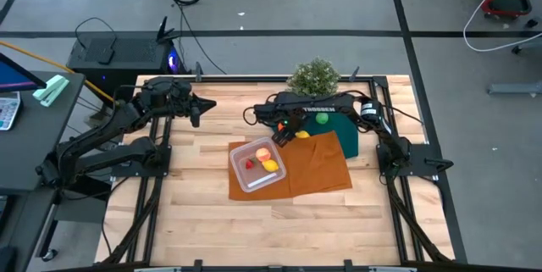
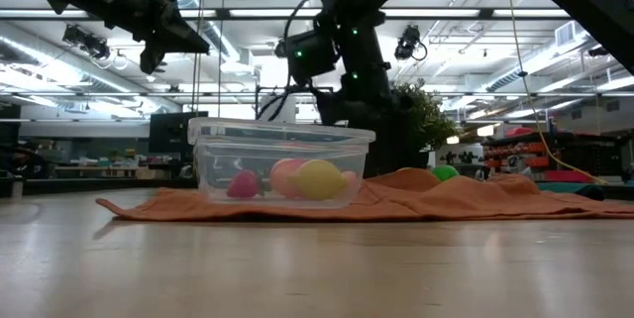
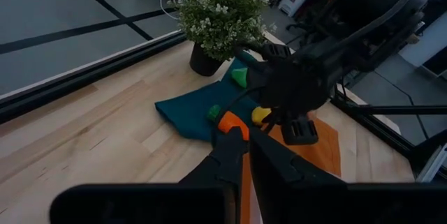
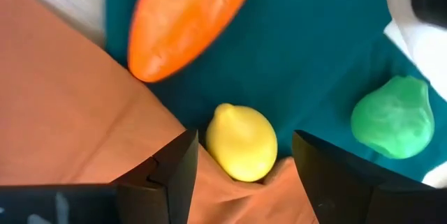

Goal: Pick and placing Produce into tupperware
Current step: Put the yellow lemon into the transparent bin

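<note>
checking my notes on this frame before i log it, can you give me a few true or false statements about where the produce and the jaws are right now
1. A lemon lies below the right gripper's open jaws. True.
2. The carrot is already in the tupperware. False: it lies on the dark green cloth, outside the container.
3. The tupperware sits on the orange cloth. True.
4. The left gripper holds a green fruit. False: its jaws are shut on nothing, raised over bare table, away from the produce.
5. The tupperware is empty. False: a second lemon, a peach-red fruit and a small red piece lie inside.
</note>
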